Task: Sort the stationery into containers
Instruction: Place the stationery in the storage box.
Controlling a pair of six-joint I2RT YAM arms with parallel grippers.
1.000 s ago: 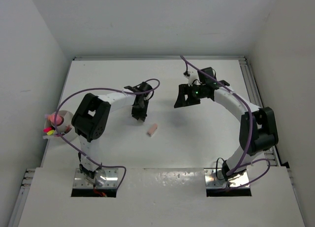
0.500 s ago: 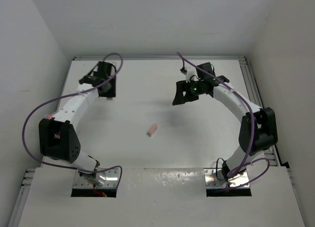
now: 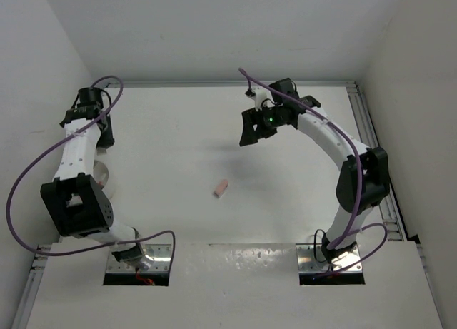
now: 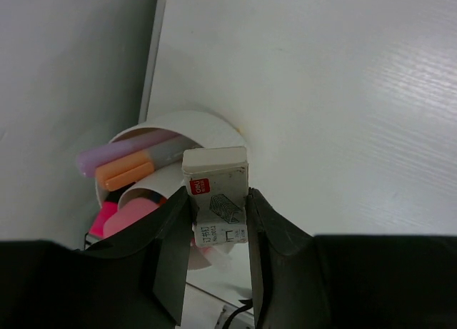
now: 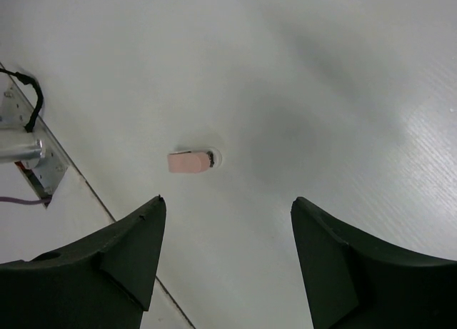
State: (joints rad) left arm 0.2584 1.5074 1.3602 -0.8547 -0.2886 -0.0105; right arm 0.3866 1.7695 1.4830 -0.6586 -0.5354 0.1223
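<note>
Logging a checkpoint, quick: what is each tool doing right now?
Left tool: closed on a white box of staples.
Right tool: open, holding nothing.

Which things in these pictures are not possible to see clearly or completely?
Left wrist view: the left end effector and the white box of staples it holds hide the near part of the tub; the box's label is too small to read.
Top view: the left arm covers most of the tub and its contents.
Right wrist view: the dark mark on the pink eraser is too small to identify.
</note>
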